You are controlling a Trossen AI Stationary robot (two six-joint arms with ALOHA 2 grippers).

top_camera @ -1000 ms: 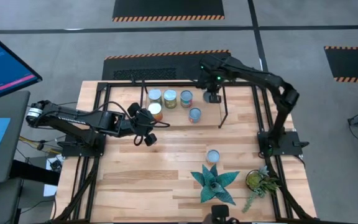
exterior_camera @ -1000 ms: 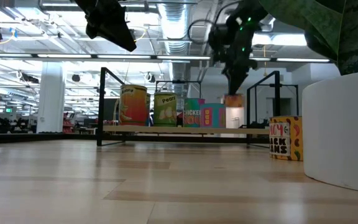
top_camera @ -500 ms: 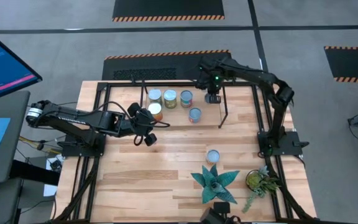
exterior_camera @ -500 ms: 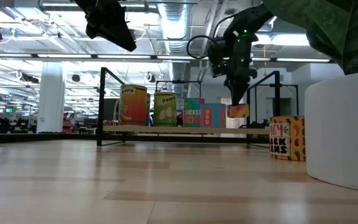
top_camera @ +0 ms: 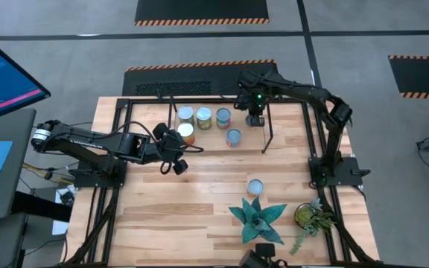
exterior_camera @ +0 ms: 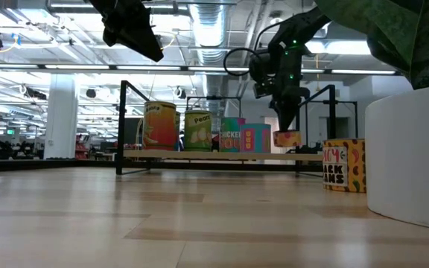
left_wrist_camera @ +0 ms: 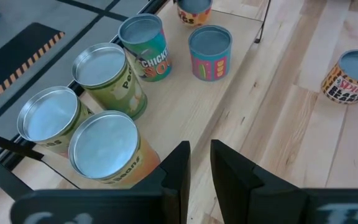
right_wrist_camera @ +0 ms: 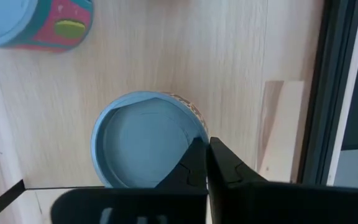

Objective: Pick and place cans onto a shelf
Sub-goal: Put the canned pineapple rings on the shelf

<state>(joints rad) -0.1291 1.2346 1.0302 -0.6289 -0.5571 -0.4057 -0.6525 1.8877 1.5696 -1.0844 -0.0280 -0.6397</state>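
Observation:
Five cans stand on the shelf (exterior_camera: 170,154), among them an orange one (exterior_camera: 160,126) and a green one (exterior_camera: 197,130); they show from above in the left wrist view (left_wrist_camera: 104,146). A sixth can (top_camera: 255,186) stands on the table just behind the plants. My right gripper (top_camera: 255,117) points down over the shelf's right end, shut on a small orange can (exterior_camera: 287,138) just above the shelf's surface. My left gripper (left_wrist_camera: 199,165) hangs in the air near the shelf's left end, a narrow gap between its fingers and nothing in it. My right gripper pinches the can's top rim (right_wrist_camera: 199,138) between its two fingers. One fingertip is over the recessed lid and one is outside the wall. The fingers come from above, pointing down. The can hangs upright below them, its base just above the shelf board.
Two potted green plants (top_camera: 258,219) (top_camera: 310,219) stand at the table's near edge, and a white pot (exterior_camera: 412,160) fills the low view's right side. Black frame rods (top_camera: 121,134) border the table. Bare wood (top_camera: 177,208) lies between shelf and near edge.
My right gripper has gone down toward the shelf's right end with the small orange can, which stays upright and shut in the fingers. The can now hangs just above the shelf board.

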